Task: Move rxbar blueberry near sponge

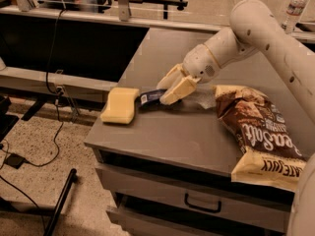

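Observation:
The rxbar blueberry (149, 97), a small dark navy wrapper with a white label patch, lies on the grey cabinet top (172, 136), its left end touching the sponge (119, 105). The sponge is a pale yellow foam block near the cabinet's left front corner. My gripper (170, 88), with cream fingers, is over the bar's right end, and the fingers sit on either side of it. The bar's right part is hidden under the fingers.
A large brown and cream chip bag (256, 134) lies on the right of the cabinet top. A crumpled clear wrapper (199, 100) lies behind the gripper. A drawer handle (203, 204) is below the front edge. A water bottle (295, 6) stands at the back right. Cables (29, 146) run on the floor at left.

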Tool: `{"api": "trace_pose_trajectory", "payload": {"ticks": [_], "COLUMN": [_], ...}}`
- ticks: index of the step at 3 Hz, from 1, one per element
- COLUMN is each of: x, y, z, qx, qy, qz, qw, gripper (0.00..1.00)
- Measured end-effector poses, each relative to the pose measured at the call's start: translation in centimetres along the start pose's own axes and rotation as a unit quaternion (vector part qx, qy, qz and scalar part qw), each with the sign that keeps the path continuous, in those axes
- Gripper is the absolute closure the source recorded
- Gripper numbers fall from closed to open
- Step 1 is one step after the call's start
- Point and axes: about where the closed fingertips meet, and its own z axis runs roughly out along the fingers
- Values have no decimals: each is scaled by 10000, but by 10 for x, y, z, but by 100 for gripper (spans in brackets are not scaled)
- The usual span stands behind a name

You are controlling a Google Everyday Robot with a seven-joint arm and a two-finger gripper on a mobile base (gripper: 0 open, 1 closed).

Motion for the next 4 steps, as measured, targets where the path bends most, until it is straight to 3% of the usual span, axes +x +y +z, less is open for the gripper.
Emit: {"api": "trace_pose_trajectory", "payload": {"ticks": [1, 2, 4], "x": [-1, -2, -5], "y": [-1, -3, -3], "z": [2, 3, -10], "qx": [-1, 0, 108], "qy": [-7, 8, 178], "qz": [-3, -20, -140], "qw": [10000, 10000, 9997], "gripper": [16, 0, 0]}}
